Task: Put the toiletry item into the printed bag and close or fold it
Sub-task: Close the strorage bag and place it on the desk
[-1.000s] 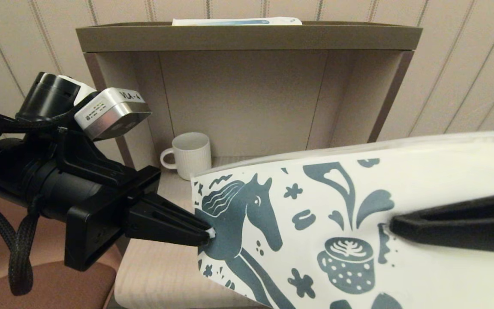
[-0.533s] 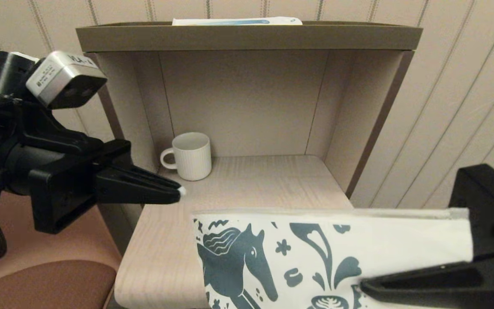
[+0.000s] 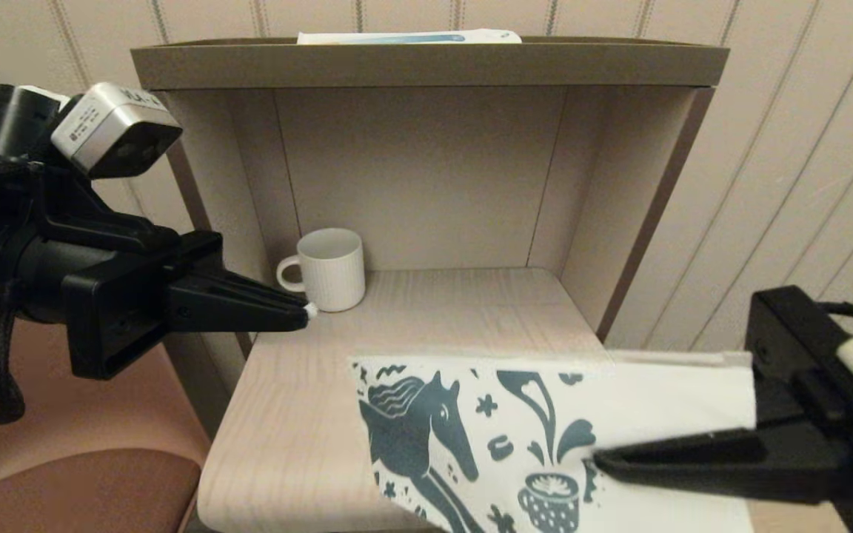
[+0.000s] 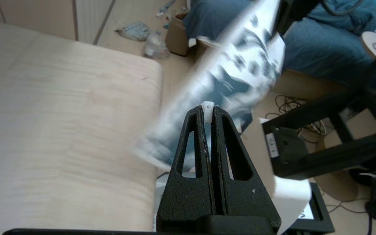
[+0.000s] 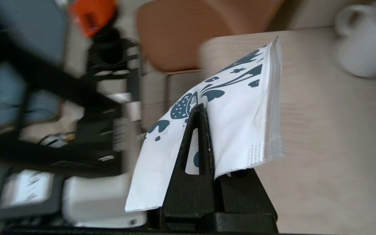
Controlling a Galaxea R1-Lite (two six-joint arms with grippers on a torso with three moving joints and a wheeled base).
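Left hand: up at the left of the bench, tips level with the foot of the mug; fingers pressed together on the toiletry item.
Toiletry item: only a small white end pokes past the left fingertips in the head view; the left wrist view shows the same white tip pinched between the two black fingers. Outside the bag, apart from it.
Right hand: low at the right front, fingers clamped flat on the printed bag; from the right wrist camera the bag's edge runs in between the closed fingers.
Printed bag: held off the bench, over its front right part, the horse print toward the robot's left and the plain white part toward the right hand. Its top edge runs roughly level. In the right wrist view the textured strip edge stands up beside the fingers. I cannot tell whether the mouth is open.
Bench: pale wood-grain top with a rounded front corner, set inside a brown alcove.
Mug: white, upright at the back left corner of the bench, handle to the left.
Box: long, white and blue, lying on top of the alcove.
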